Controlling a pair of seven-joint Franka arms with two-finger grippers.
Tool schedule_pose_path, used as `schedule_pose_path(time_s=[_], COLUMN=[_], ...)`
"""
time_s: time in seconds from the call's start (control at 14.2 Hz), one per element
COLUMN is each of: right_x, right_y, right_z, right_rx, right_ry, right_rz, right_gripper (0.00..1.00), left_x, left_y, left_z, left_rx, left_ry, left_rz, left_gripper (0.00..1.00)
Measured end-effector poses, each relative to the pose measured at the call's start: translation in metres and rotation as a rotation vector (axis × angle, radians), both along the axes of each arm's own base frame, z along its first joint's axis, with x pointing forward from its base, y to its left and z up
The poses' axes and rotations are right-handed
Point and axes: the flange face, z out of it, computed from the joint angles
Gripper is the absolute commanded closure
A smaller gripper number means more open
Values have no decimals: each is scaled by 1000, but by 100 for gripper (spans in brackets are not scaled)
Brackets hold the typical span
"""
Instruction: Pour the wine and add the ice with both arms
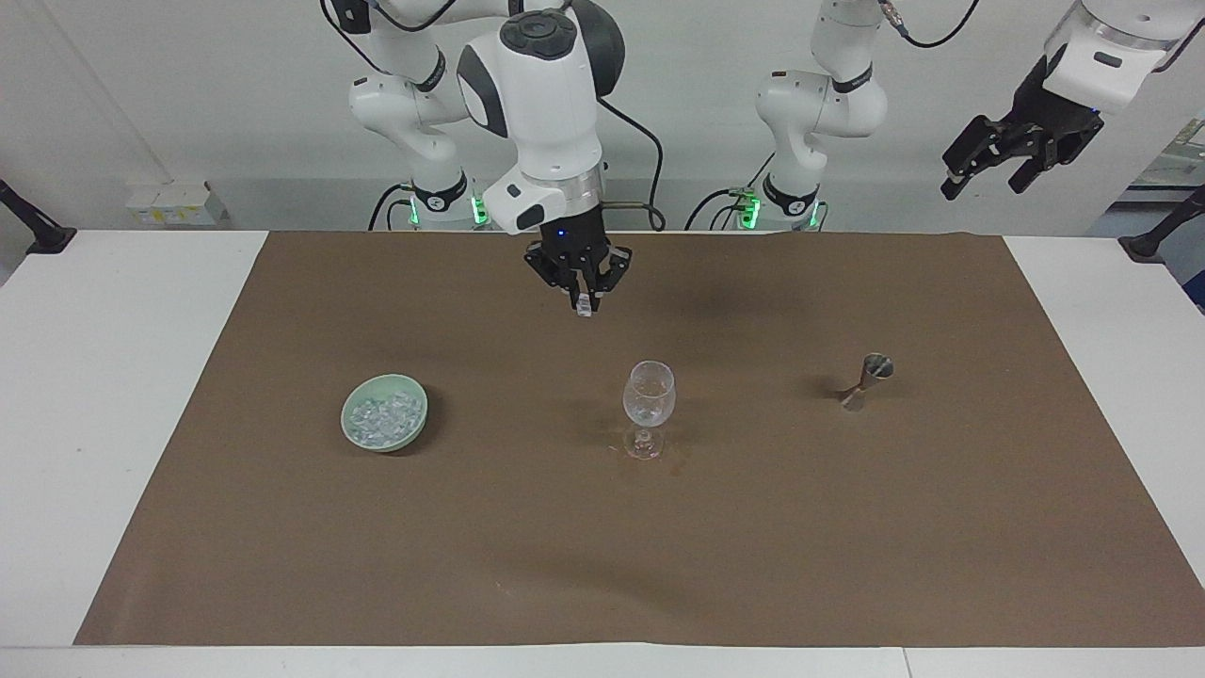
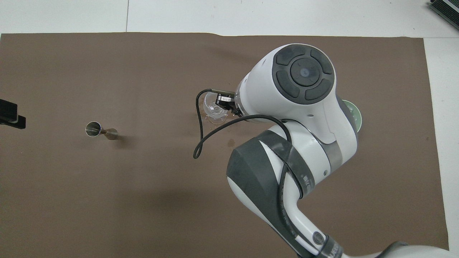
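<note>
Clear ice chunk (image 1: 586,308) pinched in the right gripper (image 1: 585,303) hangs above the wine glass (image 1: 649,393), not yet dropped (left gripper (image 1: 988,174) waits spread), more ice (image 1: 381,417) bowl-bound beside the glass.

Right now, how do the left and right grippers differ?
The right gripper hangs over the brown mat close to the wine glass; the left gripper is raised off the left arm's end of the table, waiting. The right gripper's fingers are shut on a small clear ice chunk; the left gripper's are open and hold nothing. The left points almost straight down; the right is tilted a little. Both are black and two-fingered.
</note>
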Motion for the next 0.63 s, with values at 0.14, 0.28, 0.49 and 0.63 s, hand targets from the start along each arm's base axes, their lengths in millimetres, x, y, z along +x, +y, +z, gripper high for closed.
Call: schedule_pose_path(time_s=[0.14,0.28,0.49,0.63], right_x=[6,9,14,18], right_y=[12,25,32,33], right_z=[-15,-26,-27,-29], right_rx=[19,30,45,54], right_ry=[-15,-29,-43,-61], right_rz=[10,14,18,17], right_gripper=[100,100,100,100], left_x=[-1,2,9,11], left_y=[-5,-6,-3,-2], left_z=[-5,-6,-6,-6], left_rx=[-1,-2,19,26], left_ry=[8,-13,-53,-71], left_rz=[-24,-39,-40,-39], left_gripper=[0,0,0,0])
